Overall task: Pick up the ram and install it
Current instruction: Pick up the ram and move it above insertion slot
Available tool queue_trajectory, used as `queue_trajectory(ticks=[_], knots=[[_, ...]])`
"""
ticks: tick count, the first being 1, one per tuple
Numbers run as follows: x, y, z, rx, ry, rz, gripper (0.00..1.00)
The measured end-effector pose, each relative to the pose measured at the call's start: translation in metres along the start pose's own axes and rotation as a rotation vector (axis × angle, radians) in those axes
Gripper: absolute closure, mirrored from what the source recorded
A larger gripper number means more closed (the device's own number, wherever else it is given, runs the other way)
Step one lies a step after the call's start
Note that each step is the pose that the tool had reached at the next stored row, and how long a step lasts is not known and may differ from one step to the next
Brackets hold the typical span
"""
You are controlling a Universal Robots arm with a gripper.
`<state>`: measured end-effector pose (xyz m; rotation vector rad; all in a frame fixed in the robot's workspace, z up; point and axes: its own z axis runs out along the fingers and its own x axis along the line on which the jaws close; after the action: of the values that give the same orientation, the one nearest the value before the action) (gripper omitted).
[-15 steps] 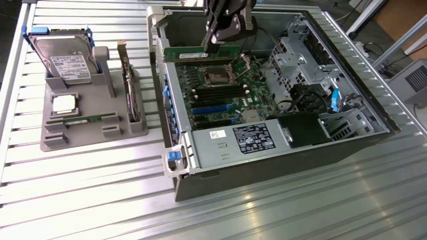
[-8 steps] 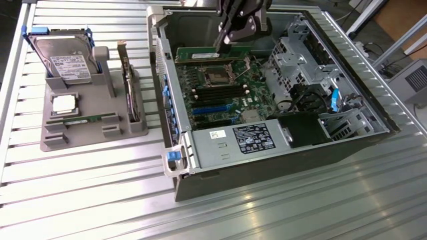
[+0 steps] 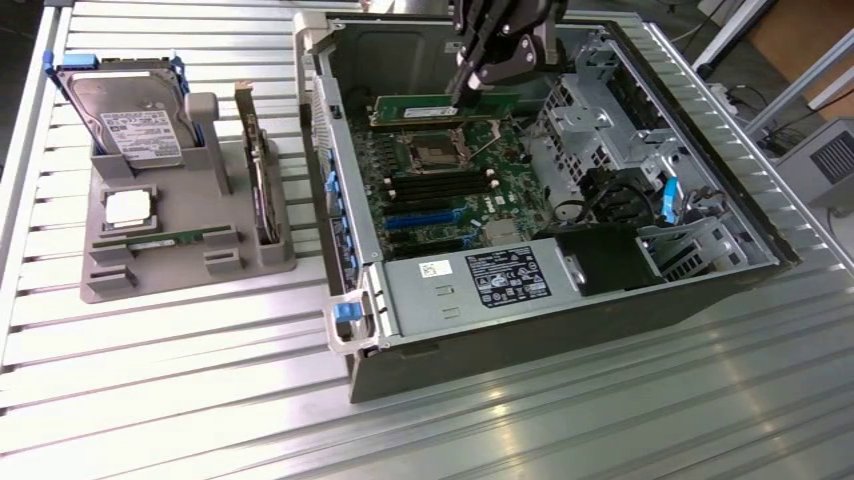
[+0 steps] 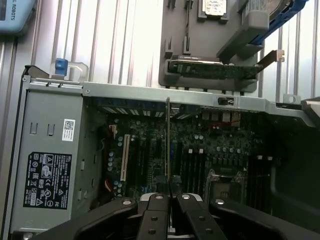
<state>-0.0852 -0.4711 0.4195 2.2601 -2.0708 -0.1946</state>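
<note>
Your jaws pinch the ram [image 3: 424, 106] across its flat faces, above the motherboard [image 3: 454, 190] inside the case [image 3: 534, 340]; reckon it light, stiff, thin and fragile, best gripped on its long board edge, clear of the chips.

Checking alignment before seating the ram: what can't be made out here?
- Exterior view: which black motherboard slot the slim green ram stick hangs over; the slanted angle leaves it unclear.
- Wrist view: the stick, clamped in the black gripper, shows edge-on, its chips hidden.
- Grey power supply label: text too small, both views.
</note>
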Motion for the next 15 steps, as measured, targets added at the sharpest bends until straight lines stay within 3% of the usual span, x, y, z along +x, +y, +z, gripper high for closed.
queue_trajectory(ticks=[3,10,15], knots=[[0.000,-0.0037,-0.0001,-0.0005,0.0000,0.000,0.88],[0.002,-0.0215,-0.0011,-0.0026,-0.0001,0.000,0.88],[0.002,-0.0281,-0.0013,-0.0032,-0.0002,0.000,0.88]])
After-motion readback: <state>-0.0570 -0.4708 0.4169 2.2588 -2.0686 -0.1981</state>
